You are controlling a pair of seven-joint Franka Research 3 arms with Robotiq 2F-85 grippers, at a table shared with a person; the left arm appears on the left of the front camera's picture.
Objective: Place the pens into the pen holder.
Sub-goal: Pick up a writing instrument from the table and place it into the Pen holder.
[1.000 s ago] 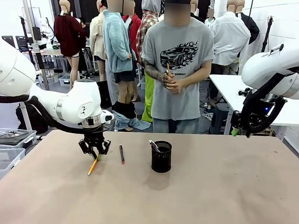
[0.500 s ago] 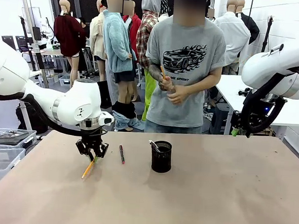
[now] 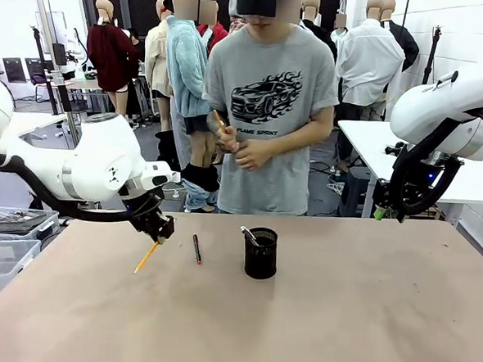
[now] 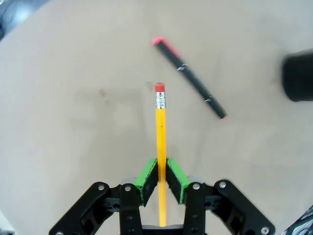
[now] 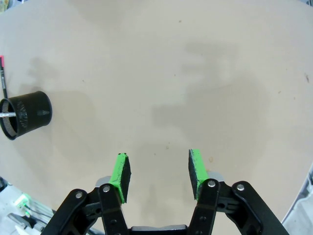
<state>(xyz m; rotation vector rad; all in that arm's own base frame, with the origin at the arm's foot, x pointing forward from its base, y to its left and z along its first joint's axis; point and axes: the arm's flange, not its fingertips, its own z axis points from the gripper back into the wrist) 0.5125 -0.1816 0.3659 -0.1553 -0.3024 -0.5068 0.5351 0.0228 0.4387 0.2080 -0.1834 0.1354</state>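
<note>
Left claw (image 3: 158,229) is clenched on the yellow pencil (image 3: 147,257), whose long axis slants toward 7 o'clock over the counter (image 3: 340,318). The pen holder (image 3: 260,252) stands at 3 o'clock, nearer this arm. Right claw (image 5: 159,174) hangs released. Count: one pencil, one red-ended pen (image 3: 196,249) lying flat, one pale-tipped pen (image 3: 249,235) in the single holder.

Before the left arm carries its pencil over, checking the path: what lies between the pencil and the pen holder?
A dark pen with red ends lies between them, as the front view shows.
</note>
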